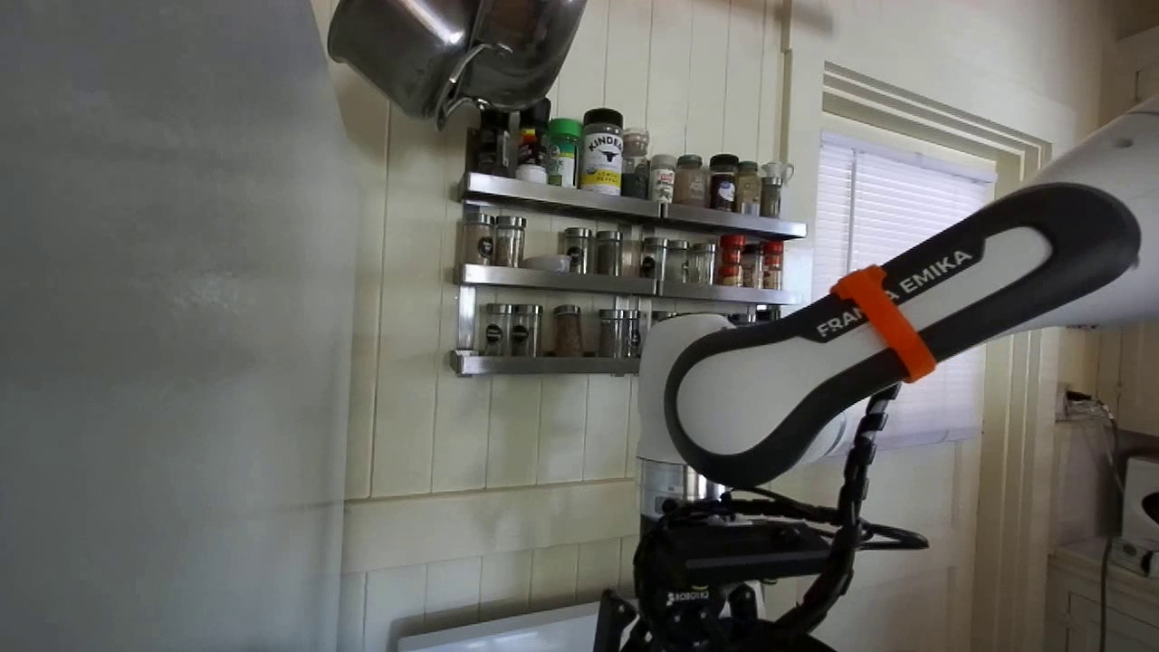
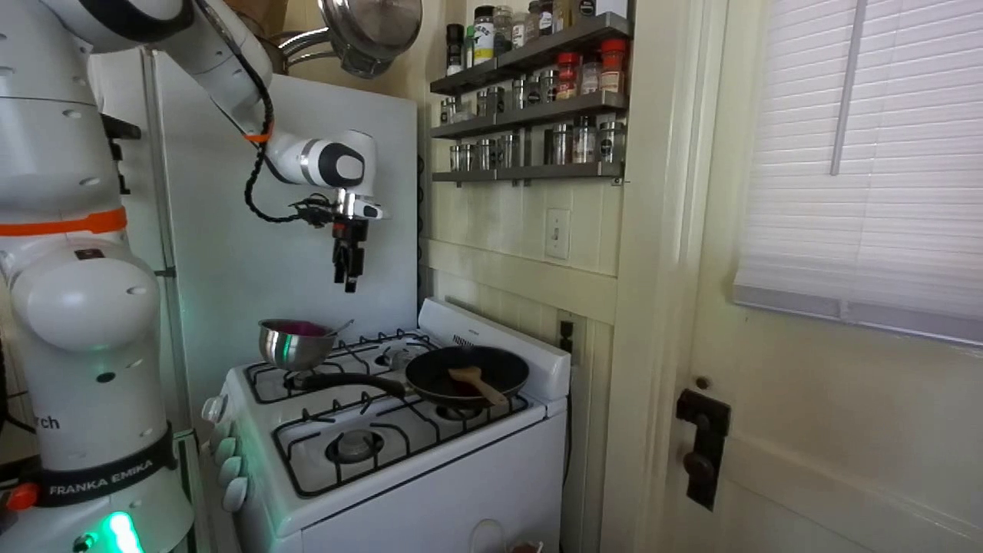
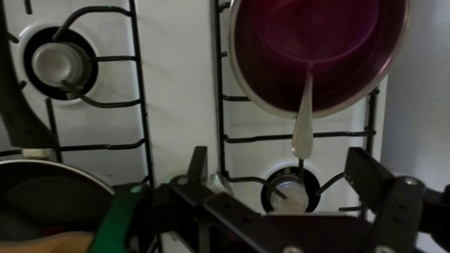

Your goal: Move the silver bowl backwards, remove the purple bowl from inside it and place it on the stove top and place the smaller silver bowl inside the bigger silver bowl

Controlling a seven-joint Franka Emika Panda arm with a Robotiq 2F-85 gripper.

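White stove top (image 3: 177,88), silver bowl (image 2: 286,349), pan (image 2: 436,374)

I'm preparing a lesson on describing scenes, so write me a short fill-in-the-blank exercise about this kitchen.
The purple bowl sits ____ the silver bowl.
The frying pan holds a ____ utensil.
The end effector, its fingers spread apart, is ____.
Spice jars stand on ____ tiers of shelves.

Missing words: inside; wooden; open; three

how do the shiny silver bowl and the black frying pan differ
The shiny silver metal bowl is deep, while the black frying pan is shallow. The pan has a long dark handle; the bowl shows none. A slim silvery utensil sticks out of the bowl, while a wooden utensil rests in the pan. Both are round and stand on the white gas stove.
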